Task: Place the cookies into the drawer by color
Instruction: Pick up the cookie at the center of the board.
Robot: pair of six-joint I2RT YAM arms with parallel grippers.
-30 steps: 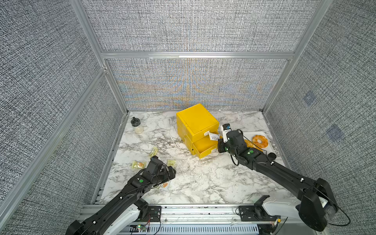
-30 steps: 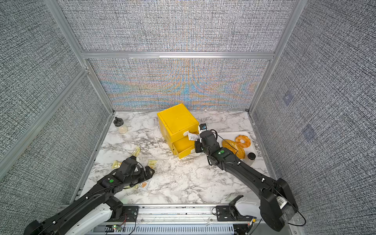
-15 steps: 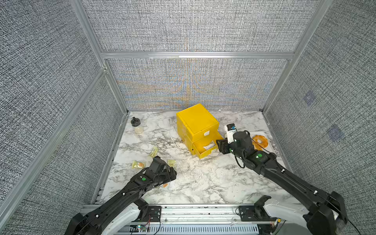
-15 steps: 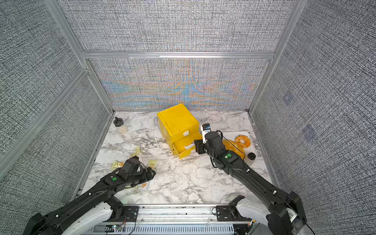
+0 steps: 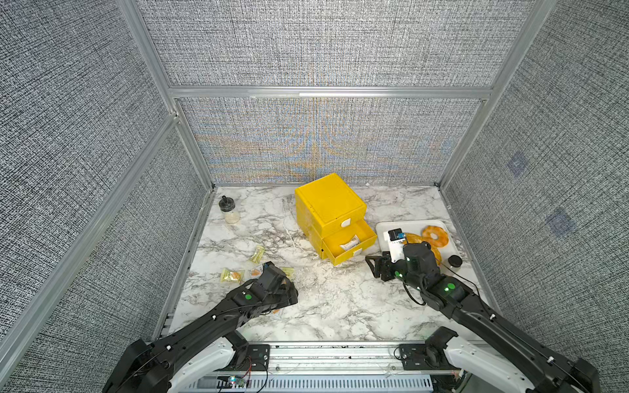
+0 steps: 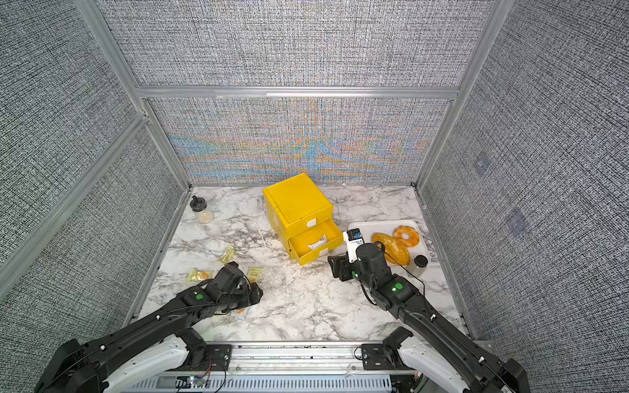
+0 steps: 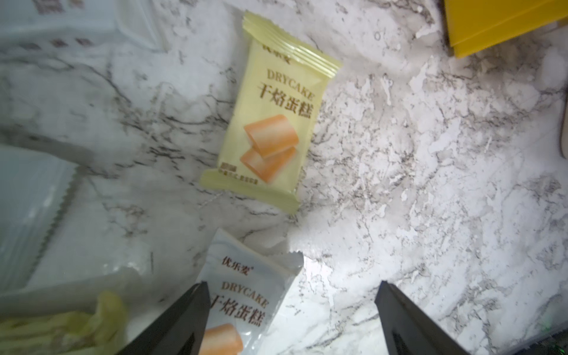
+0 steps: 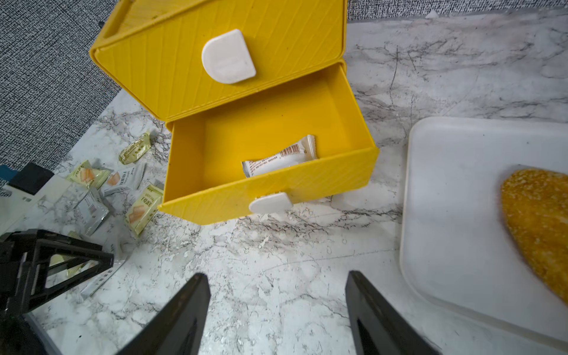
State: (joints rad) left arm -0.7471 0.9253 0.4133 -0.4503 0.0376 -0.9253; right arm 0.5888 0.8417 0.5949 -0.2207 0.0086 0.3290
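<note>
while left gripper (image 7: pixel 292 284) and right gripper (image 8: pixel 275 273) gape empty, yellow packet (image 7: pixel 270 116) reads "drycake", white packet (image 7: pixel 246 285) too

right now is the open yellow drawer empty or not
Not empty. The open drawer holds one white packet, lying against its front wall; the rest of its floor is bare.

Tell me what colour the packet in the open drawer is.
The packet is white with reddish print, seen best in the right wrist view.
</note>
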